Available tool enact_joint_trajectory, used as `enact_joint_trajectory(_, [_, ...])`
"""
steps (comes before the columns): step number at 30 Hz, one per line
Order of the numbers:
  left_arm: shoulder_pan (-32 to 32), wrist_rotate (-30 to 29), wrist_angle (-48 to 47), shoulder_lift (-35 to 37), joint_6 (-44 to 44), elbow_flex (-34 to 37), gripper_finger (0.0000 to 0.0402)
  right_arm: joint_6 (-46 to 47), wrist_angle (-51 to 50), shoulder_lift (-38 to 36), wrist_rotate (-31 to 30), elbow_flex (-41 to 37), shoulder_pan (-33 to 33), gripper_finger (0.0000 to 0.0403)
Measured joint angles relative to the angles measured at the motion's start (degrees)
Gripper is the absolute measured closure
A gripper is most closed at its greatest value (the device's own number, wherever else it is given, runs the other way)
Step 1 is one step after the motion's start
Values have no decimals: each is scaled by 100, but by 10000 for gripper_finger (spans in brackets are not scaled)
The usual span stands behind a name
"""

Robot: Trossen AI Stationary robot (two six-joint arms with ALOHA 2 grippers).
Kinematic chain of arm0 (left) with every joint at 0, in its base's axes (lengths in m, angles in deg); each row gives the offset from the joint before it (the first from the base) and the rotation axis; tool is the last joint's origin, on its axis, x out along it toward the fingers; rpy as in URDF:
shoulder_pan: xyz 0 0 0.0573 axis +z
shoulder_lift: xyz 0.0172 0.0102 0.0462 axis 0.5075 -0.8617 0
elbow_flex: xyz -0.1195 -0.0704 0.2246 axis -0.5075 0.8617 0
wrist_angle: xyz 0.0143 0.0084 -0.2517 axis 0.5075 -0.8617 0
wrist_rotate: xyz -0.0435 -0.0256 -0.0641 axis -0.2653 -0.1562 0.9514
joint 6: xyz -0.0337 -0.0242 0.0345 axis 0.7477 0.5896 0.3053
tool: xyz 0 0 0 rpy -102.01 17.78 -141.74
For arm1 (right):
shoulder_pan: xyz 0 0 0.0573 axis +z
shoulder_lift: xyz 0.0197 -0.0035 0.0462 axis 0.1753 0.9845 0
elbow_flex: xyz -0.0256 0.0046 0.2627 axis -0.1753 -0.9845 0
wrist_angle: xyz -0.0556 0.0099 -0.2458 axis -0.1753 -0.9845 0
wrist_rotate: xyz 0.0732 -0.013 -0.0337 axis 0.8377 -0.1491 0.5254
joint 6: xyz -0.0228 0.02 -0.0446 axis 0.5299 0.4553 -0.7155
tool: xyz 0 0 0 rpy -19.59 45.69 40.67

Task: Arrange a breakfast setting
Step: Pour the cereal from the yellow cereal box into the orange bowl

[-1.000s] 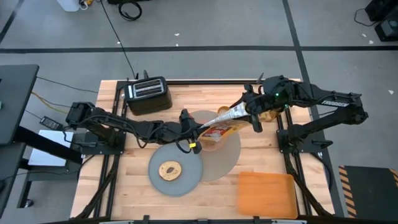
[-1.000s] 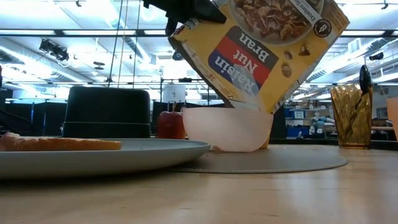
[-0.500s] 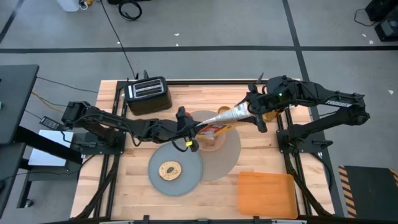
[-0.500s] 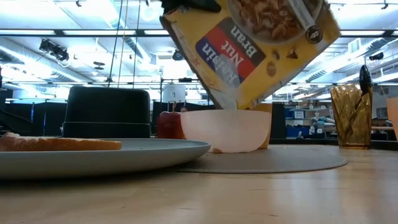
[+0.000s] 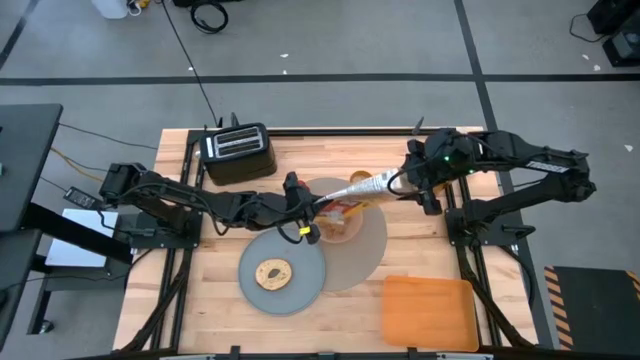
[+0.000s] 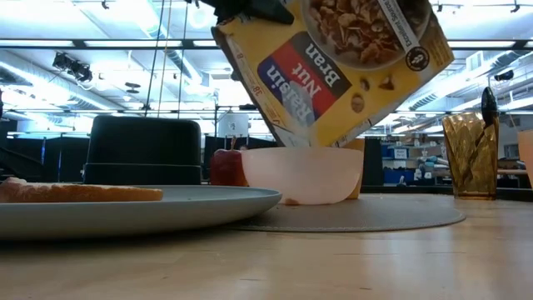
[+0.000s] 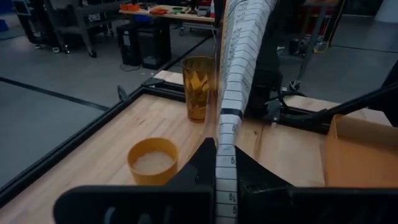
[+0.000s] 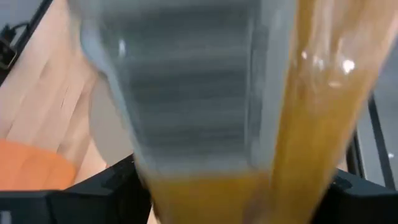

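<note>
One pink bowl [image 6: 301, 174] sits on the single taupe mat [image 5: 372, 240], with one apple [image 6: 227, 167] behind it. A cereal box [image 6: 333, 67] (Raisin Nut Bran) tilts over the bowl. One bagel [image 5: 273, 273] lies on one grey plate [image 5: 300, 290]. The left end effector [image 5: 305, 215] clamps the box's side edge, and the right end effector [image 5: 405, 182] pinches its bottom end, above the desk [image 5: 220, 260].

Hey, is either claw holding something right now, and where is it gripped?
The yellow cardboard cereal box, tilted over the translucent pink bowl, is held by both: the left claw pinches its thin side edge, and the right claw grips its opposite end.
</note>
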Motion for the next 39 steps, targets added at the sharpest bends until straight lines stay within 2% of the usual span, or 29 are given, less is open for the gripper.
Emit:
enact_joint_trajectory(8, [0, 8, 43, 2, 14, -9, 393, -67, -903, -30, -243, -4, 0, 120])
enact_joint_trajectory(15, [0, 1, 109, 4, 17, -13, 393, -104, -972, 23, -571, -130, 0, 128])
enact_joint_trajectory(24, [-33, -16, 101, 11, 62, -13, 393, -60, -904, 47, -575, -133, 0, 225])
enact_joint_trajectory(27, [-59, -20, 9, 16, 192, -24, 393, -1, -926, 57, -566, -78, 0, 244])
enact_joint_trajectory(34, [-59, -32, -119, 35, 293, -35, 393, 6, -859, 44, -413, 331, 0, 227])
enact_joint_trajectory(39, [-57, -10, -201, 28, 341, -35, 393, 164, -396, 48, -382, 442, 0, 212])
